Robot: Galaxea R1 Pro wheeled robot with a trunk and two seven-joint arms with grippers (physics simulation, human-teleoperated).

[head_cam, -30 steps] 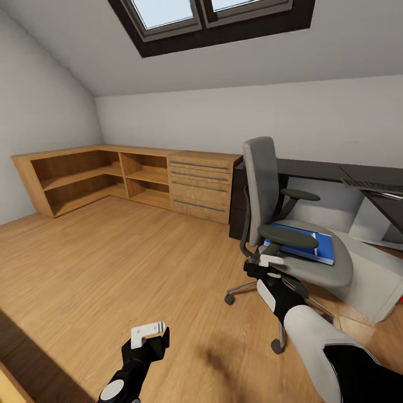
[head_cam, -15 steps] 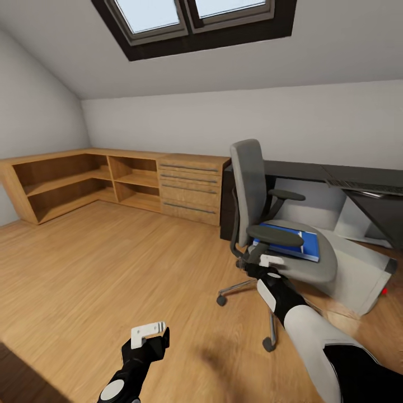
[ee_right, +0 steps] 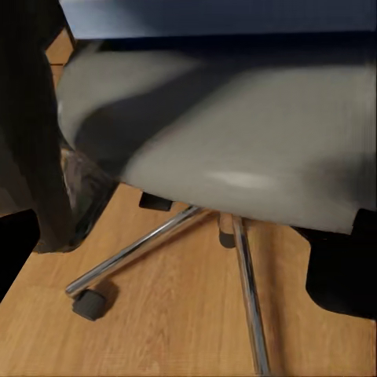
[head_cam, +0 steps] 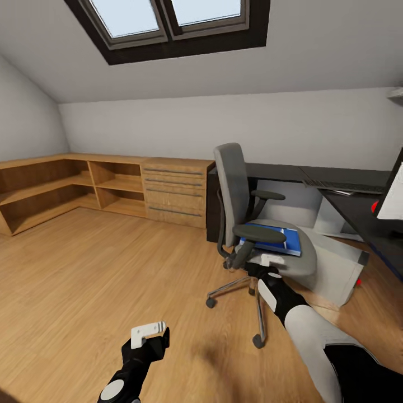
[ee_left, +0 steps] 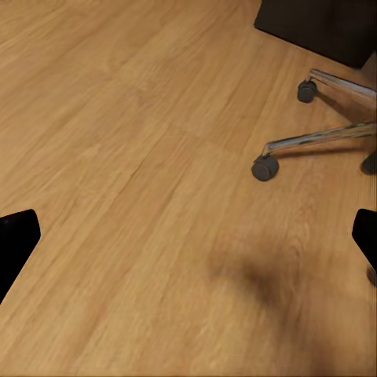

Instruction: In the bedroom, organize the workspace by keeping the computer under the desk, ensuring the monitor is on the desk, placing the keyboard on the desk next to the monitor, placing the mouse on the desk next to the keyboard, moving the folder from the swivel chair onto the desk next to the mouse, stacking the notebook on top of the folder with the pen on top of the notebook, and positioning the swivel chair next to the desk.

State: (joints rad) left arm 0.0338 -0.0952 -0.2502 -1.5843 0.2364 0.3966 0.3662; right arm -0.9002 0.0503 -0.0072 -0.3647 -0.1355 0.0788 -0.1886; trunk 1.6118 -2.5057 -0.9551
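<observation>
While the flat bright blue folder (head_cam: 272, 244) lies on the grey padded swivel chair (head_cam: 246, 224) seat, my right gripper (head_cam: 267, 262) hovers by the seat's front edge, fingers spread, empty. Folder looks light, stiff, slippery: pinch its near edge.

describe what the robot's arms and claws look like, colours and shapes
Left arm: black links with a round grey-white cap near the bottom edge, ending in a black wrist and a white claw with a ribbed finger. Right arm: black upper sleeve, smooth white rounded forearm shell, black wrist section with a white oval panel, and a white-tipped claw. In both wrist views the fingers show as plain black shapes. No cables or markings visible.
</observation>
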